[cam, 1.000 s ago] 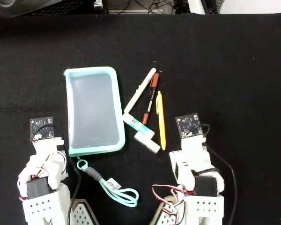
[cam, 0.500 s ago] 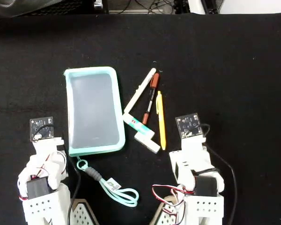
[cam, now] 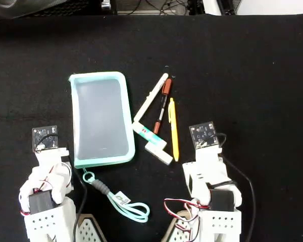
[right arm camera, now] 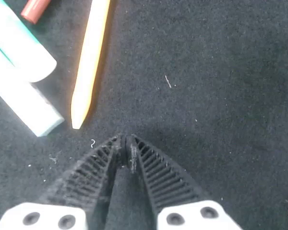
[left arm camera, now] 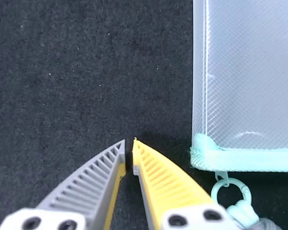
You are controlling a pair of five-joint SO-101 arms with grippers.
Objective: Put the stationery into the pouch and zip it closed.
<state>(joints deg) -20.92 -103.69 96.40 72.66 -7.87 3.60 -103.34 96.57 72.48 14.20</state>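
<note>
At the tabletop's near edge we hold the left gripper point(left arm camera: 129, 155) slightly open and the right gripper point(right arm camera: 126, 143) clenched on nothing, one beside the pouch point(cam: 101, 120), one beside the pens point(cam: 173, 132) lying loose mid-tabletop, seemingly so each can reach its share.

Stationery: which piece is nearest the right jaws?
The yellow pen: its tip lies just ahead of the right jaws. The white pieces and red-brown pen sit farther off.

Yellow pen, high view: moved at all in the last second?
No. The yellow pen lies at the same spot and angle, with the same gap to the pouch as before.
</note>
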